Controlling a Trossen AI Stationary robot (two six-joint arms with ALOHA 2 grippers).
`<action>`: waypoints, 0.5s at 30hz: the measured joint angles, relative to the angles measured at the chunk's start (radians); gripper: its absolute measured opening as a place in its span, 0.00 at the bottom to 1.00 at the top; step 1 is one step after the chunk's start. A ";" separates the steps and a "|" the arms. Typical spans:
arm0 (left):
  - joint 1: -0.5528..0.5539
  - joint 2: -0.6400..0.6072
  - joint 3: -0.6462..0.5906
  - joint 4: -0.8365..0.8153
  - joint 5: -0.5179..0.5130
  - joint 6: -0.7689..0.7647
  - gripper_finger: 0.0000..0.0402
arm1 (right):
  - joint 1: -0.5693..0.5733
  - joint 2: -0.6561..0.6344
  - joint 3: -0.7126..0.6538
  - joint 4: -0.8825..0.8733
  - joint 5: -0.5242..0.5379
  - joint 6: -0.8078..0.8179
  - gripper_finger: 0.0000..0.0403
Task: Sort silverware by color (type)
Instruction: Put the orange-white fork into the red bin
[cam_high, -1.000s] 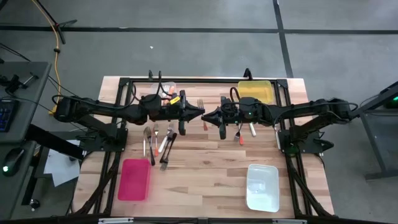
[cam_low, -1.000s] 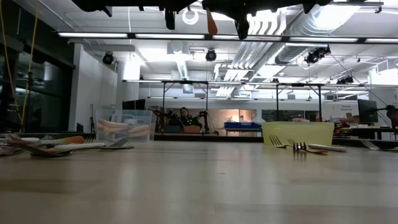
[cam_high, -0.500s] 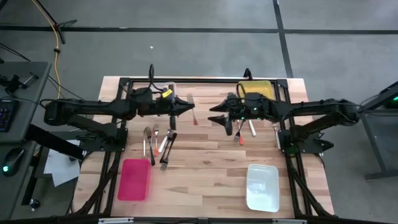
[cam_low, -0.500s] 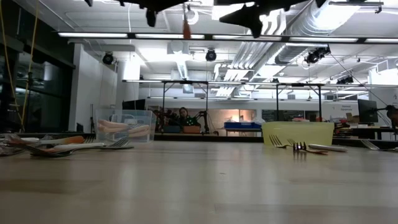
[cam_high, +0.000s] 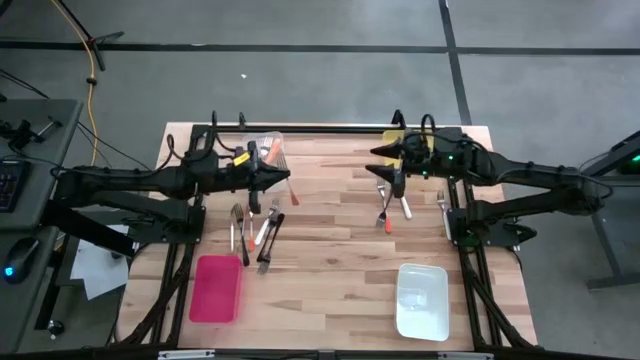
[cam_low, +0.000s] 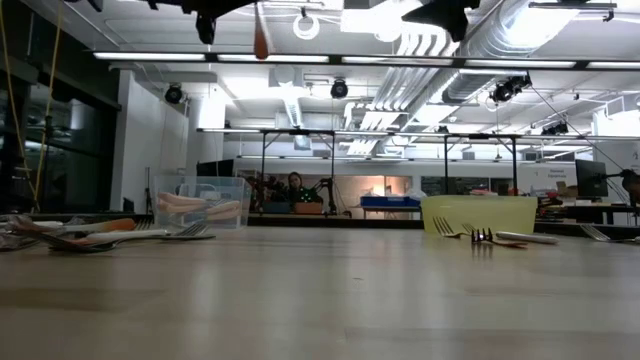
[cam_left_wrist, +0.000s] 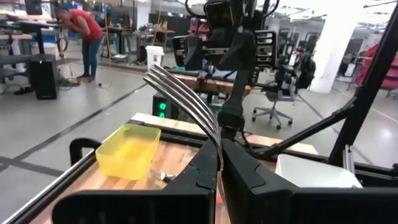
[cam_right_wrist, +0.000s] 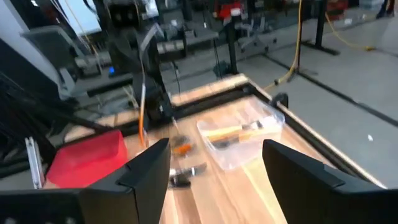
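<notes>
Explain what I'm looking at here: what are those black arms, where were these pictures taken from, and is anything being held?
Two robot arms work at a wooden table. One camera looks down from above, one sits at table height, and one rides on each wrist. The left pincer is shut on an orange-handled fork, whose prongs fill the left wrist view. The right pincer is open and empty. On the table lie loose forks, plus red, white, yellow and clear bins.

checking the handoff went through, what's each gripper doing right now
Left gripper: shut on the orange-handled metal fork, held up off the table.
Right gripper: open, holding nothing, near the yellow plastic bin.
</notes>
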 joint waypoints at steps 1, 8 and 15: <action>-0.002 -0.005 -0.006 0.009 -0.004 0.000 0.00 | 0.000 -0.003 0.000 0.005 -0.003 -0.001 0.60; -0.003 -0.005 -0.007 0.024 -0.006 0.004 0.00 | 0.000 -0.002 0.000 0.014 -0.005 -0.024 0.60; -0.002 -0.008 -0.007 0.009 0.010 -0.046 0.00 | -0.003 -0.002 0.000 0.012 -0.005 -0.024 0.60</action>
